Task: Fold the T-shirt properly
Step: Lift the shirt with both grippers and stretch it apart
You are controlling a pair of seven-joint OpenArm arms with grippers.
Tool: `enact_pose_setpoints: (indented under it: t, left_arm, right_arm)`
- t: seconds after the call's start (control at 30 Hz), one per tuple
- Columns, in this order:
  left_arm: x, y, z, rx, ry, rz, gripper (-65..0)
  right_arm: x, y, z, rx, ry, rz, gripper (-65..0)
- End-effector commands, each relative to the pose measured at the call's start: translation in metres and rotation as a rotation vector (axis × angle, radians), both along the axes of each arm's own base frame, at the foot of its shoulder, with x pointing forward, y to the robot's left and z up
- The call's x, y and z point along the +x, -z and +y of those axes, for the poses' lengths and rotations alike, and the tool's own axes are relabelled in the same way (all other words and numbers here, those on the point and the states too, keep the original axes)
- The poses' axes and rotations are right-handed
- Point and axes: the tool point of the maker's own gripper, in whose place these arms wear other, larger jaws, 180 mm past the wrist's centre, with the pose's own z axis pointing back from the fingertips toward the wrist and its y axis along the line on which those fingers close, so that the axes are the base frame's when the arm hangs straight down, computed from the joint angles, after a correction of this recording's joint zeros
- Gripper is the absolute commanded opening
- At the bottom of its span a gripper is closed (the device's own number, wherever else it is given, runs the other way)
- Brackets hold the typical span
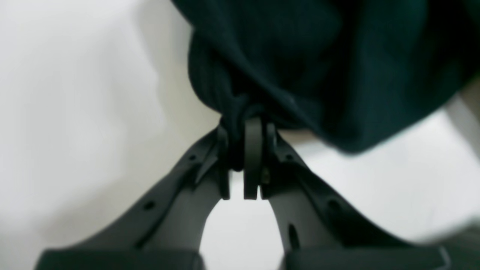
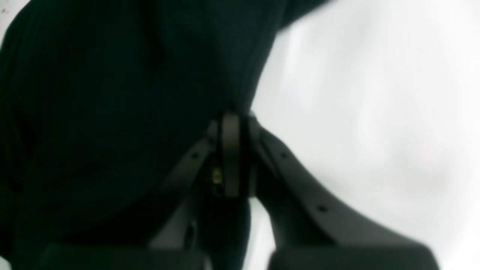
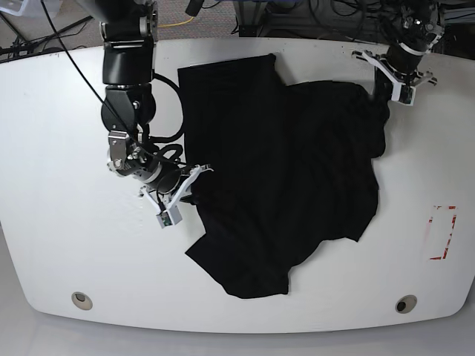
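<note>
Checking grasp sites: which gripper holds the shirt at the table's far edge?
The left gripper, pinching the shirt near the table's far edge. The right gripper grips the shirt mid-table, on the opposite side.

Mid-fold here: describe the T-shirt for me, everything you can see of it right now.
The T-shirt is plain black, of soft fabric, lying crumpled and partly spread across the white table, not yet folded. One section reaches toward the far edge, and a lower corner points at the near edge. No print shows. The left gripper is shut on a bunched fold at the shirt's far right edge; the right gripper is shut on its left edge. Both wrist views are blurred.
</note>
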Motion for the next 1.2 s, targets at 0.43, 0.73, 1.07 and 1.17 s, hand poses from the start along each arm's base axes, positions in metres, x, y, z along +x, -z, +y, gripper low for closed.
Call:
enact_pose_setpoints:
  t: [0.43, 0.73, 1.07, 1.17]
  left_arm:
    - [0.083, -0.089, 0.065, 0.169, -0.143, -0.168, -65.0]
    - [0.137, -0.155, 0.109, 0.331, -0.223, -0.215, -65.0]
    - [0.176, -0.237, 0.127, 0.515, -0.265, -0.38, -65.0]
    - [0.183, -0.262, 0.131, 0.552, -0.284, -0.426, -65.0]
  right_arm:
    - [0.062, -0.119, -0.073, -0.173, 0.03, -0.319, -65.0]
    - [0.103, -0.18, -0.094, -0.205, 0.066, -0.415, -65.0]
    - [0.139, -0.278, -0.115, -0.384, 0.129, -0.573, -65.0]
    - [0.144, -0.308, -0.119, -0.409, 0.147, -0.611, -65.0]
